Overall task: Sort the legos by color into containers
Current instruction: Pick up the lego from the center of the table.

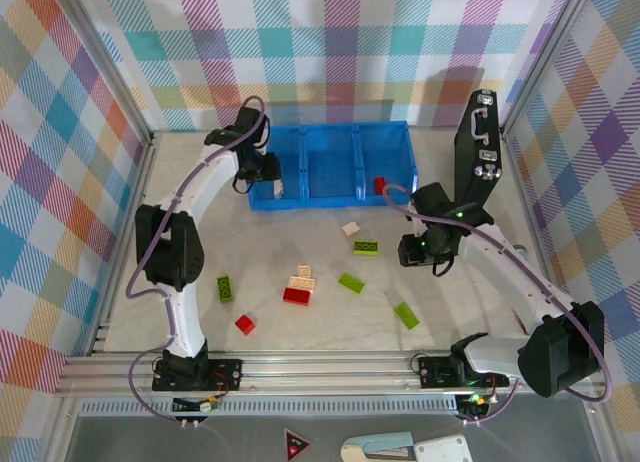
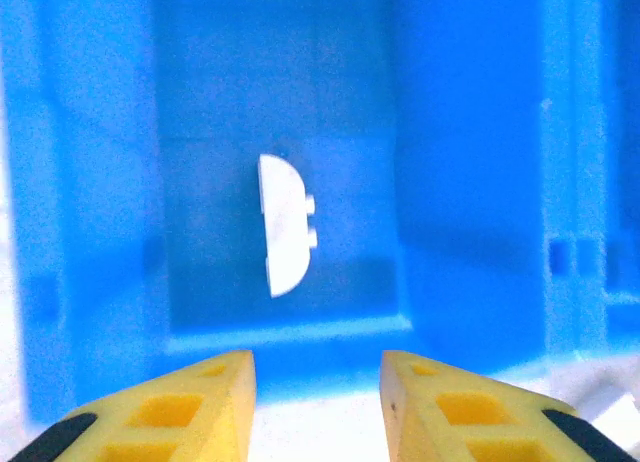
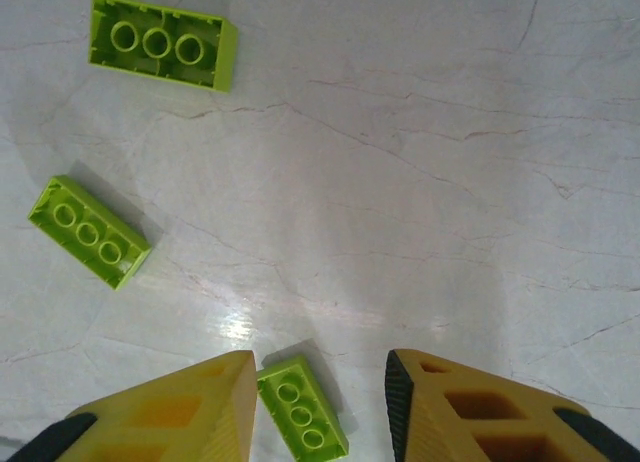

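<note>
The containers are three compartments of one blue tray (image 1: pixel 330 132) at the back of the table. My left gripper (image 1: pixel 270 174) (image 2: pixel 318 382) hangs open over the left compartment's near wall, with nothing between its yellow fingers (image 2: pixel 225 387). Below it a white half-round lego (image 2: pixel 285 225) (image 1: pixel 279 189) shows inside that compartment; whether it is resting or falling I cannot tell. A red lego (image 1: pixel 380 185) lies in the right compartment. My right gripper (image 1: pixel 412 254) (image 3: pixel 320 382) is open well above the table, with a lime lego (image 3: pixel 302 407) lying on the table below.
Loose on the table are a cream lego (image 1: pixel 350 228), lime legos (image 1: pixel 366 247) (image 1: pixel 350 282) (image 1: pixel 406 315) (image 1: pixel 225 288), a red and cream stack (image 1: pixel 299 287) and a red lego (image 1: pixel 245 324). A black case (image 1: pixel 480 147) stands at the right of the tray.
</note>
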Action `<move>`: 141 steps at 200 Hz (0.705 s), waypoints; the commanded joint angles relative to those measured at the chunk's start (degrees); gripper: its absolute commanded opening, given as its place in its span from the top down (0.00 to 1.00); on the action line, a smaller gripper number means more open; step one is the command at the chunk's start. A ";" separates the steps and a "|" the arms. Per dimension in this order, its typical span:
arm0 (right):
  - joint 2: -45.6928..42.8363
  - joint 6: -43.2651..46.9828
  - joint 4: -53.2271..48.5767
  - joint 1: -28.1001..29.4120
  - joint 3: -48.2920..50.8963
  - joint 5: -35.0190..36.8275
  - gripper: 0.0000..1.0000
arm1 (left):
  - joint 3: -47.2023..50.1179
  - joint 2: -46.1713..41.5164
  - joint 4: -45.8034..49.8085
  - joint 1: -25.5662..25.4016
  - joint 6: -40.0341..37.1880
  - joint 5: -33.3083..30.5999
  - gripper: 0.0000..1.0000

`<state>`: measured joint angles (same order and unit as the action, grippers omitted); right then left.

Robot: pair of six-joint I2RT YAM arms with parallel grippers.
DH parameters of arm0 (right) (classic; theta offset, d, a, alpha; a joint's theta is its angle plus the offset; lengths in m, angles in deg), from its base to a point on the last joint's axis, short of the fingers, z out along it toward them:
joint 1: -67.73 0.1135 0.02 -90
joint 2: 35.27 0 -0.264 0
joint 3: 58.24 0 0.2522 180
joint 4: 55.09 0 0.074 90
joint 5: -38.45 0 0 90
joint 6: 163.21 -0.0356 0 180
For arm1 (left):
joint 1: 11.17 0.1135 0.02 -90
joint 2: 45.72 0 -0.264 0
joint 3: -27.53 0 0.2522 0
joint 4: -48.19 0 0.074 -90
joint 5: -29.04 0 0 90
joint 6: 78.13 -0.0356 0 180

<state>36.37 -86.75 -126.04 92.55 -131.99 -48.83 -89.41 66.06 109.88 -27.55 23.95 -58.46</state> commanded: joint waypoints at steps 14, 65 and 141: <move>-0.71 -2.56 -1.43 2.12 -1.55 -0.96 0.60 | 7.53 -9.82 1.47 -0.14 -2.41 0.07 0.58; 0.00 -4.78 -1.08 5.10 0.19 -0.11 0.59 | 18.58 -23.12 3.27 1.06 -4.16 -0.61 0.56; 1.37 -8.70 -0.61 7.66 5.85 1.74 0.57 | 35.15 -36.20 -1.46 2.23 -7.44 -3.48 0.55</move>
<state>36.72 -93.00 -125.75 98.97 -126.66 -48.57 -58.20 32.16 111.10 -25.91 18.39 -60.69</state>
